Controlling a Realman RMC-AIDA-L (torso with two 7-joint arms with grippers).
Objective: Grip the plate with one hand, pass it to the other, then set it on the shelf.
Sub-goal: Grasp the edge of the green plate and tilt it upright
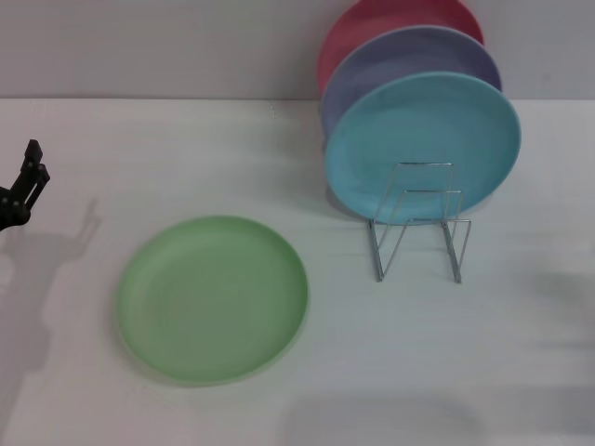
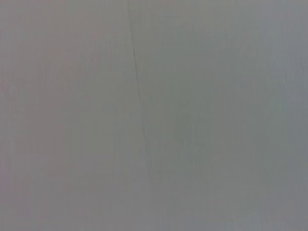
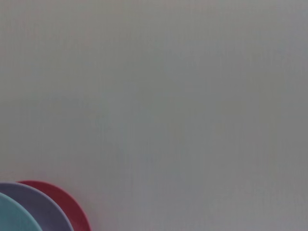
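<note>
White table [image 1: 279, 390], plate [image 1: 212, 297] right of left gripper [image 1: 28, 181]

Black left gripper [image 1: 23, 186]: cut off by head view's left edge, finger state unreadable. Right gripper outside every view. Round red plate [image 1: 372, 28]: top cropped, mostly hidden behind round lavender plate [image 1: 409, 60], itself half covered by round turquoise-blue plate [image 1: 423, 144]. Thin silver wire plate rack [image 1: 418, 228]: rear portion hidden behind the standing plates.
</note>
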